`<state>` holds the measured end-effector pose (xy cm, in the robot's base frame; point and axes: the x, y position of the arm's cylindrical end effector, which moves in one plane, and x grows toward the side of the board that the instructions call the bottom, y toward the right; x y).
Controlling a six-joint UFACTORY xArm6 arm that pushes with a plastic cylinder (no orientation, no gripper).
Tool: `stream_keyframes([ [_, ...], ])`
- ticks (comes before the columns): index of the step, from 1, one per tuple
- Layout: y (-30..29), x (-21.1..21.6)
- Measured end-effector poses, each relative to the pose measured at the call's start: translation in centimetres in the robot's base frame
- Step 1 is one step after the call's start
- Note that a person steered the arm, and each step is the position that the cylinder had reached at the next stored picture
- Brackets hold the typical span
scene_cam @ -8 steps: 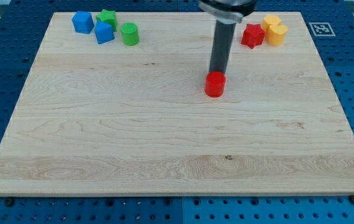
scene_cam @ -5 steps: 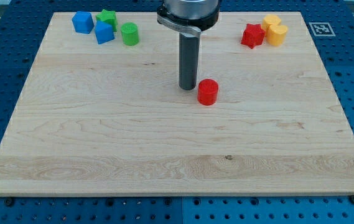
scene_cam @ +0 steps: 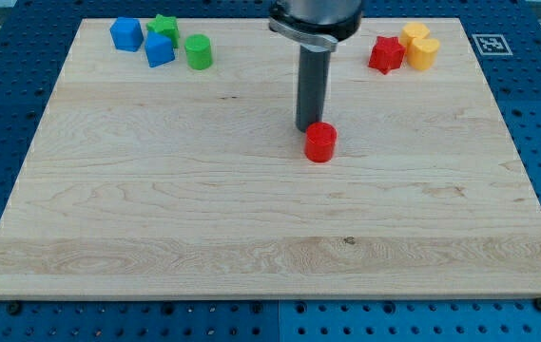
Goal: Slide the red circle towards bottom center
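The red circle (scene_cam: 320, 142) is a short red cylinder lying a little above the middle of the wooden board (scene_cam: 156, 218). My tip (scene_cam: 309, 129) stands just above and slightly left of the red circle, touching or nearly touching its upper left edge. The dark rod rises from there to the view's top.
At the top left are two blue blocks (scene_cam: 125, 34) (scene_cam: 160, 50), a green star (scene_cam: 164, 26) and a green cylinder (scene_cam: 198, 51). At the top right are a red star (scene_cam: 385, 54) and two yellow blocks (scene_cam: 421, 47). A marker tag (scene_cam: 490, 44) lies off the board's top right corner.
My tip went from above the red circle to its left, then came back right to its upper left edge. The red circle slid down and a little left.
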<state>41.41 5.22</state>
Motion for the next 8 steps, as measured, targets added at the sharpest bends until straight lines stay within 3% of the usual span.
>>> stream_keyframes([
  [4, 2.9, 1.8],
  [8, 2.0, 9.0],
])
